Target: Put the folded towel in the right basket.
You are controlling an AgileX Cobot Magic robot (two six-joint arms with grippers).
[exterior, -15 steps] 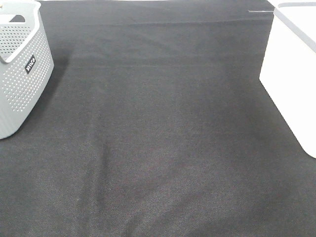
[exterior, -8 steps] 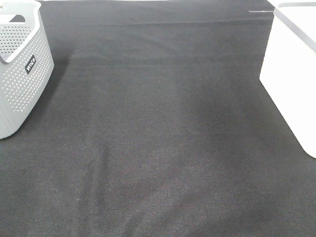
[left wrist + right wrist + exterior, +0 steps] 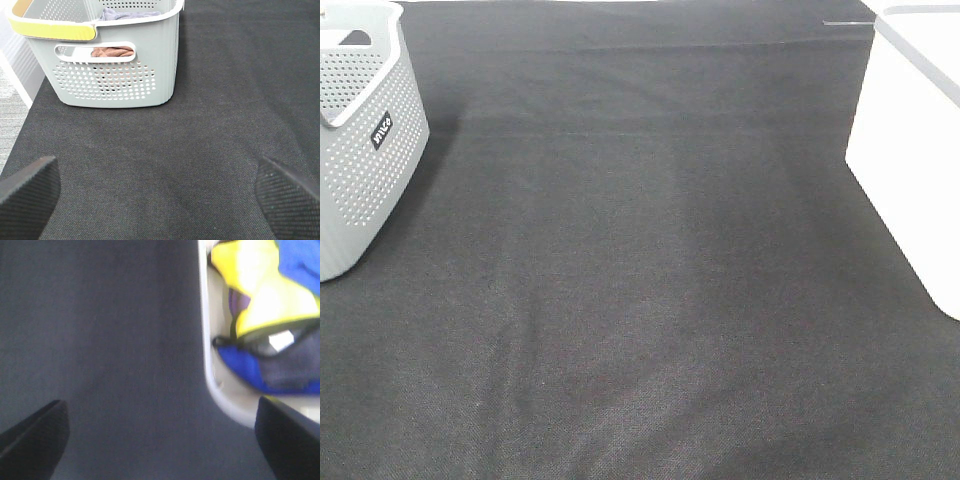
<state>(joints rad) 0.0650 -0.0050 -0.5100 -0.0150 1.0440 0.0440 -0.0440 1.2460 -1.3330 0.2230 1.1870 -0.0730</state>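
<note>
Left gripper point(image 3: 159, 200): jaws wide apart, holding nothing, over the bare table point(image 3: 640, 280)
Right gripper point(image 3: 162, 440): jaws wide apart, empty
Ahead of left gripper: grey basket point(image 3: 115, 75), near, a brown towel point(image 3: 112, 51) showing through its handle slot and a grey cloth point(image 3: 127, 14) above it
Beside right gripper: white basket point(image 3: 205, 340), its rim just to one side; this arm is the nearer
Folded towel: none on the table; likely already among the white basket's cloths, or else one in the grey basket; long axis cannot be told
Count: two baskets; grey one at least two cloths; white one a yellow cloth point(image 3: 255, 285), a blue cloth point(image 3: 240, 367), a dark one point(image 3: 290, 372)
</note>
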